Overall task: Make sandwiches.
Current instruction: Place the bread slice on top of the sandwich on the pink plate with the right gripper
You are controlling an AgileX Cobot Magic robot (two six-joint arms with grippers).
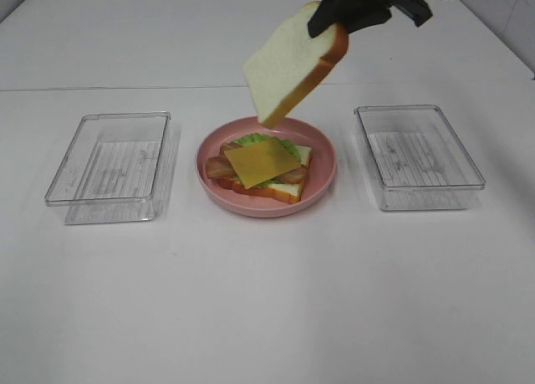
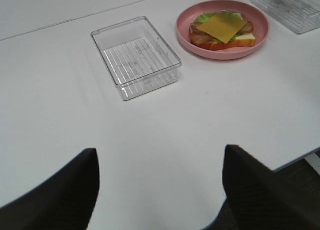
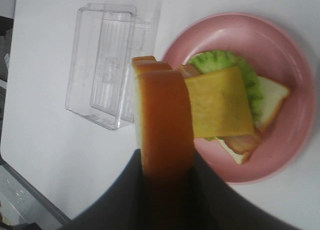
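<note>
An open sandwich lies on the pink plate: a bread slice, green lettuce, brown bacon and a yellow cheese square on top. It also shows in the left wrist view and the right wrist view. My right gripper is shut on a second bread slice with orange-brown crust, held tilted in the air above the plate's far edge. My left gripper is open and empty, high over the table's front left, far from the plate.
A clear plastic tray stands left of the plate and another clear tray right of it. Both show nothing inside. The white table's front edge shows in the left wrist view.
</note>
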